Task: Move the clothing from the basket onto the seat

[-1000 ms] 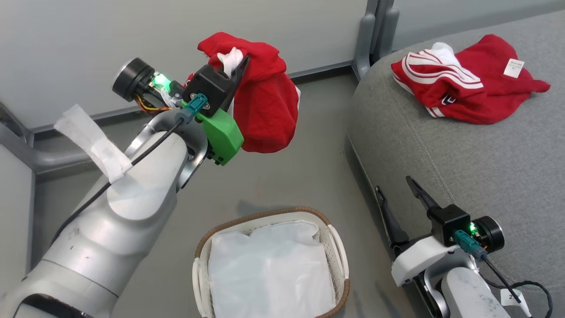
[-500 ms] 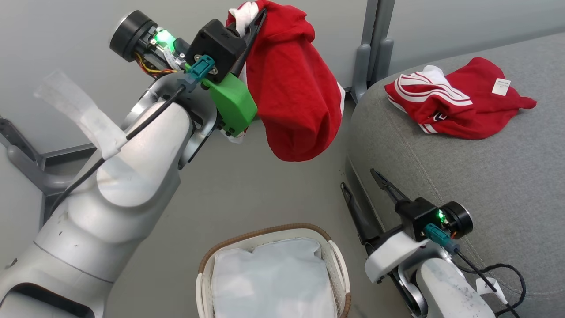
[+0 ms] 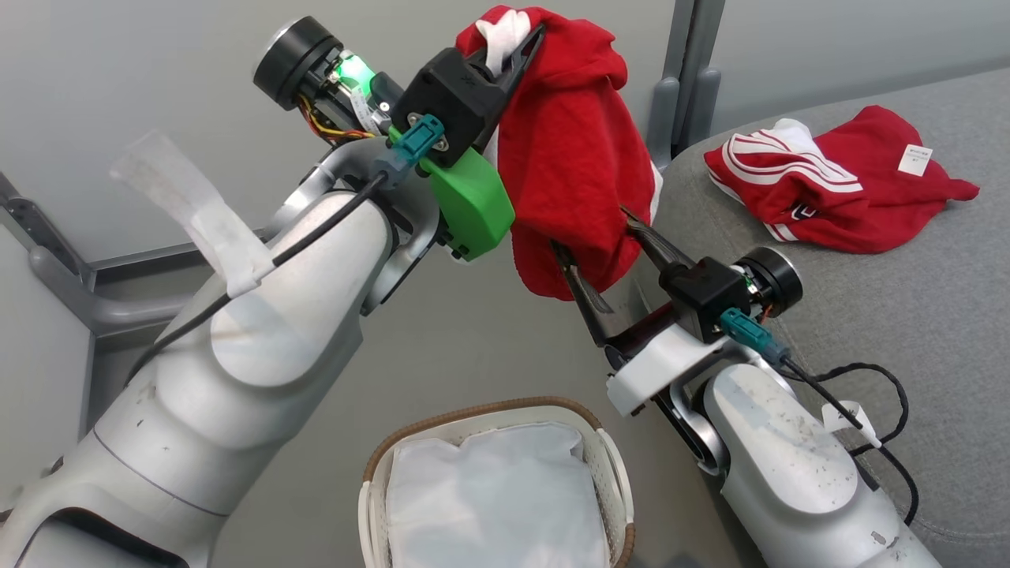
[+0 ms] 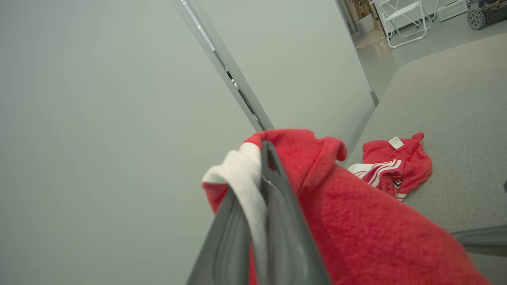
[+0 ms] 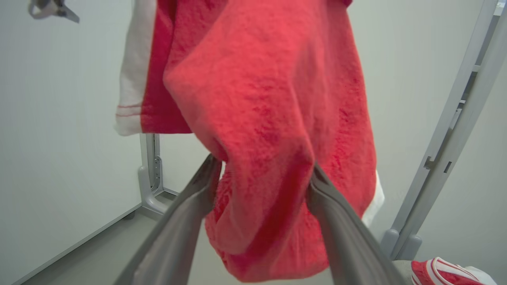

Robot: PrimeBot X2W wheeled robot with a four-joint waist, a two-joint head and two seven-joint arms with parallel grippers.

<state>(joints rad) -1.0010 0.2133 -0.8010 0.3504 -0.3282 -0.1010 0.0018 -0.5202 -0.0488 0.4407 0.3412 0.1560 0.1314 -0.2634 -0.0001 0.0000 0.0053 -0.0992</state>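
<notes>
The right hand (image 3: 590,233) has risen from the seat's (image 3: 868,315) front edge, and its fingers now stand apart around the hanging garment (image 3: 572,158). The left hand (image 3: 517,47) keeps that garment clamped by its white trim, high beside the seat. The other garment (image 3: 836,189) lies on the seat (the basket (image 3: 473,414) holds just its liner (image 3: 489,505)), so probably only the set-down remains.

Red garment (image 4: 356,229) in left end effector (image 4: 255,166) (second garment (image 4: 400,166) on seat (image 4: 455,99))

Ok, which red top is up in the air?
The hanging garment, pinched in the left gripper above the floor. The striped garment lies crumpled on the grey seat.
</notes>
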